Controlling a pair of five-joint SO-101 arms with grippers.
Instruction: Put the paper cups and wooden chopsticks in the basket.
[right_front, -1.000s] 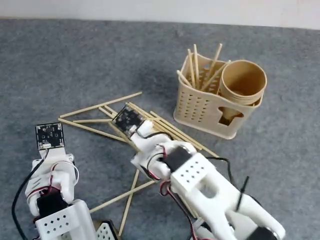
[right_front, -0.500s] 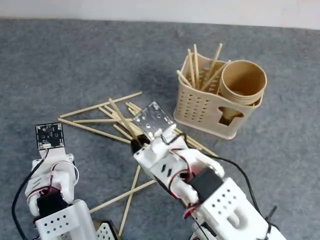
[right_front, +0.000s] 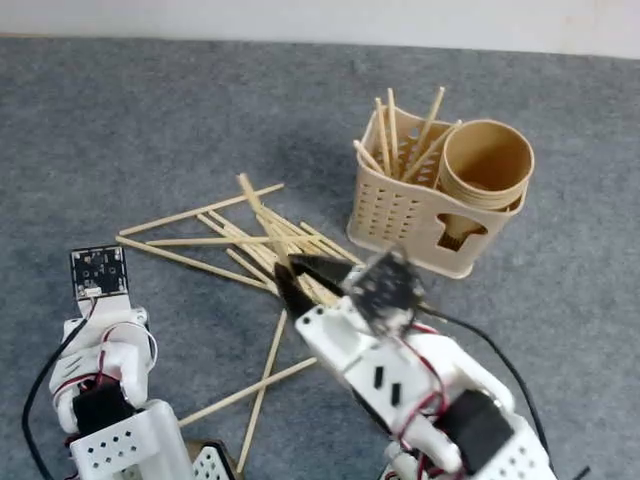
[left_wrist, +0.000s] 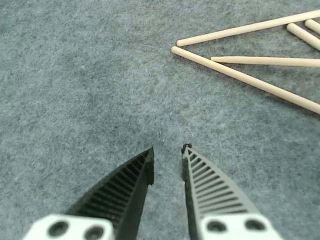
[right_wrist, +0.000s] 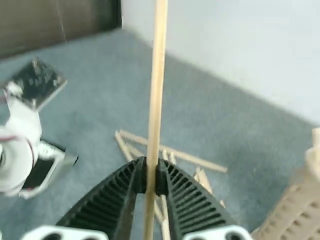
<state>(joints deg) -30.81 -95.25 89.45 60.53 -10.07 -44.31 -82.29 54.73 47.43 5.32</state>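
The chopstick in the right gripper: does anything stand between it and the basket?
Nothing visible does. The right gripper holds the chopstick, and between it and the basket only loose chopsticks lie flat on the table.

My left arm (right_front: 125, 435) and right arm (right_front: 370, 350) are white plastic shells dotted with round holes, with black motor blocks and red, white and black cables. Each wrist bears a small black square circuit board (right_front: 99, 271). My left hand (left_wrist: 168, 150) pairs a black ribbed finger (left_wrist: 125, 190) with a grey one; the ribbed fingers on my right hand (right_wrist: 151, 172) are both dark.
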